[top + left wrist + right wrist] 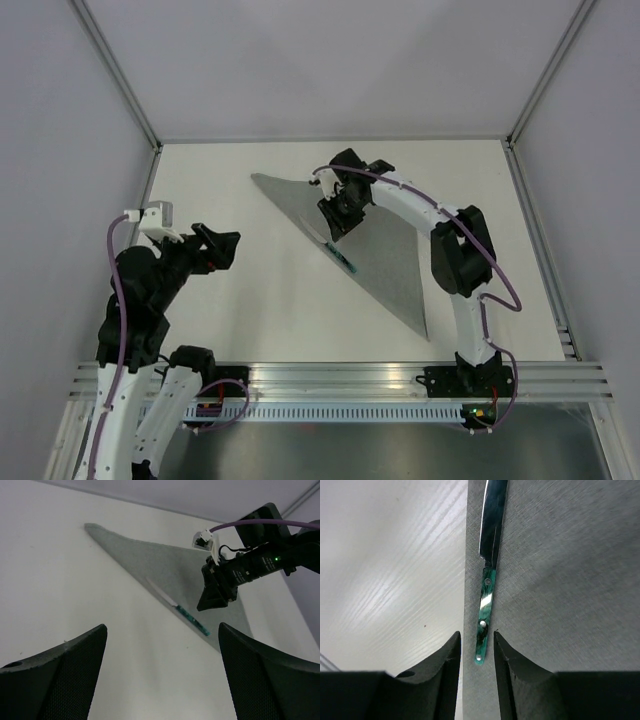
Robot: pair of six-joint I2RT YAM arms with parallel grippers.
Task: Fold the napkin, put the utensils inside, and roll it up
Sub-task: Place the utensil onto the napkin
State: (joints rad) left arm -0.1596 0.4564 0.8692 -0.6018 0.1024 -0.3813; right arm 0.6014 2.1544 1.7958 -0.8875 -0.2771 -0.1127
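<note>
A grey napkin [385,235] folded into a triangle lies mid-frame on the table [250,320], a teal-handled knife [343,260] along its left edge. The right tool [477,652] straddles the handle, slightly parted; the left tool [226,250] gapes, centre left.

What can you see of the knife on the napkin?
One knife: shiny metal blade, marbled teal-green handle with three silver rivets. It lies flat on the grey napkin, just inside its long diagonal edge and parallel to it. The open right gripper straddles the handle's end with a gap on each side; no contact shows.
</note>
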